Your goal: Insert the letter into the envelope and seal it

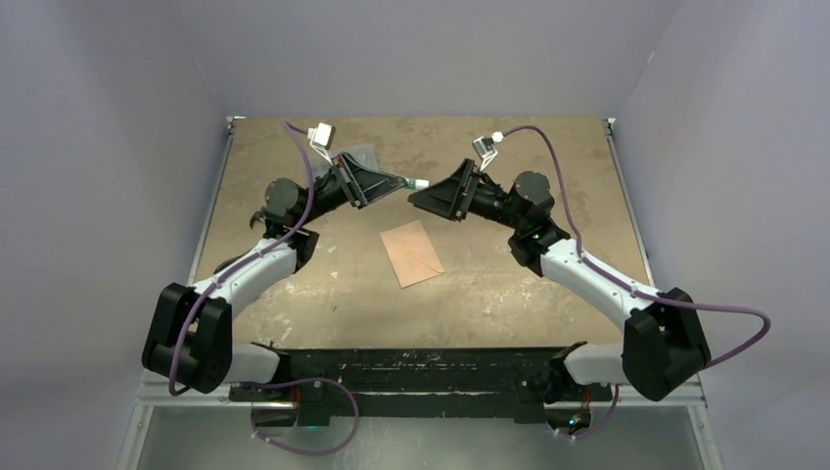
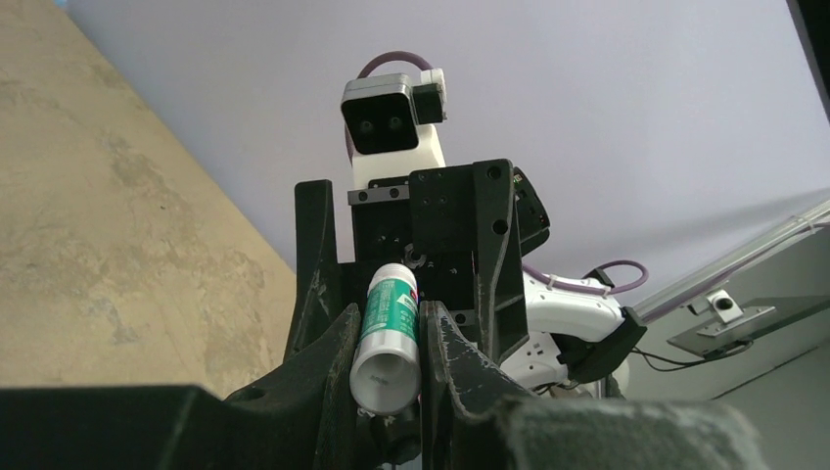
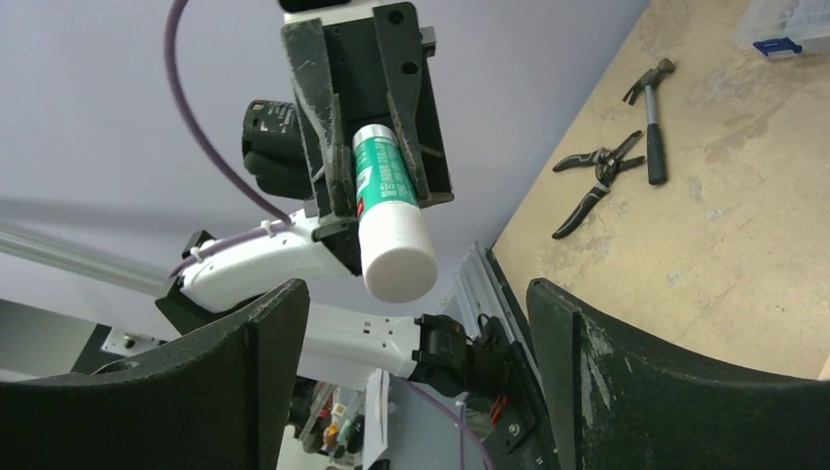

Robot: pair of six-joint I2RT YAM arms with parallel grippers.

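Observation:
The salmon envelope (image 1: 411,253) lies flat on the table in the top view, between and below both grippers. The letter does not show as a separate sheet. My left gripper (image 1: 403,182) is raised and shut on a green and white glue stick (image 2: 387,338), whose white capped end (image 3: 399,259) points at my right gripper. My right gripper (image 1: 419,195) is raised, faces the left one and is open and empty. Its fingers (image 3: 264,333) stand wide apart, just short of the cap. The left gripper (image 3: 377,147) also shows in the right wrist view.
A hammer (image 3: 654,117), pliers (image 3: 597,181) and a clear plastic box (image 3: 793,24) lie on a tan surface in the right wrist view. A clear plastic item (image 1: 362,155) sits at the back of the table behind the left gripper. Grey walls enclose the table.

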